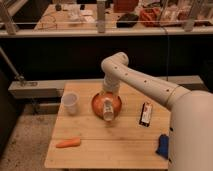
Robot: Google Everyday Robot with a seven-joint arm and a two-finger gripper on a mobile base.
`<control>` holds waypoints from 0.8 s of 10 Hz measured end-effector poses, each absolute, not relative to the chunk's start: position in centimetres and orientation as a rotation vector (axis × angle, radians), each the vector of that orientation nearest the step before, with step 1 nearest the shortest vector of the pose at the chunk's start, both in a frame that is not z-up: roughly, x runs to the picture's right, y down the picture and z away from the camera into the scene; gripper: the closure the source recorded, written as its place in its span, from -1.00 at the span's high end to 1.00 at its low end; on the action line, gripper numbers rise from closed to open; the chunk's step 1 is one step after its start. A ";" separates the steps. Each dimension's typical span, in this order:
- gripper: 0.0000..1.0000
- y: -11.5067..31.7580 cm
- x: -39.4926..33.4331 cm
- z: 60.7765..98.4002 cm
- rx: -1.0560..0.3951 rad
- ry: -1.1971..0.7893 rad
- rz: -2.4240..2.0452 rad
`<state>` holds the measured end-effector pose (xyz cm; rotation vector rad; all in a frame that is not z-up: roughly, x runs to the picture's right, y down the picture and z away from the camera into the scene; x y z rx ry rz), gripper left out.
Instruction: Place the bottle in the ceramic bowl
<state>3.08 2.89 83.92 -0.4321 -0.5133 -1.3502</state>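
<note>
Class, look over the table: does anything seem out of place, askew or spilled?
Only the bottle: it hangs over the near rim of the ceramic bowl, partly outside it rather than lying within. The hand is right above it, over the bowl. Nothing looks spilled or damaged.

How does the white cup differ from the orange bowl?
The white cup is white, narrow and tall; the ceramic bowl is orange, wide and shallow. The cup stands alone, left of the bowl; the gripper is over the bowl, with the bottle. Both sit upright on the wooden table.
</note>
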 end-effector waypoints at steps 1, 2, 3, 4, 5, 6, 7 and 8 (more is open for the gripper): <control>0.27 2.9 3.0 83.9 -0.433 -0.514 -1.351; 0.51 2.8 3.1 83.9 -0.433 -0.511 -1.349; 0.60 2.8 3.1 83.9 -0.434 -0.510 -1.348; 0.60 2.8 3.1 83.9 -0.434 -0.510 -1.347; 0.60 2.7 3.1 83.9 -0.434 -0.510 -1.347; 0.60 2.7 3.1 83.9 -0.435 -0.509 -1.347; 0.60 2.7 3.1 83.9 -0.435 -0.510 -1.347; 0.60 2.7 3.2 83.9 -0.435 -0.509 -1.346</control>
